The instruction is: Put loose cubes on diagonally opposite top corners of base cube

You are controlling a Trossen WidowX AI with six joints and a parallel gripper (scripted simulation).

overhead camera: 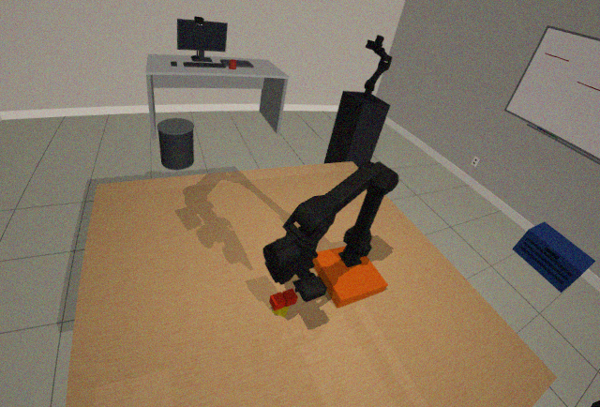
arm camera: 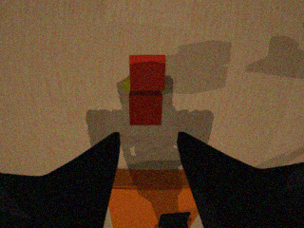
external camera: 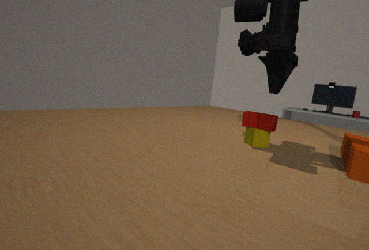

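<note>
The yellow base cube (overhead camera: 280,312) (external camera: 261,138) (arm camera: 124,85) stands on the table, mostly covered from above. One red cube (overhead camera: 277,301) (external camera: 250,118) (arm camera: 147,76) lies on its side far from the arm's base. The other red cube (overhead camera: 290,297) (external camera: 267,122) (arm camera: 145,109) lies on the near side. Both look about level, side by side, and overhang the yellow cube. A thin dark seam runs between them; its width cannot be told. My gripper (external camera: 274,92) (arm camera: 148,137) is open and empty, above the cubes and towards the arm's base, touching nothing.
The orange base block (overhead camera: 355,283) (external camera: 358,161) (arm camera: 128,204) stands under the arm, close to the stack. The arm's shadow falls on the wooden table (overhead camera: 169,344) (external camera: 134,181). A desk (overhead camera: 213,70), a bin (overhead camera: 176,145) and a blue box (overhead camera: 554,254) stand away from the table.
</note>
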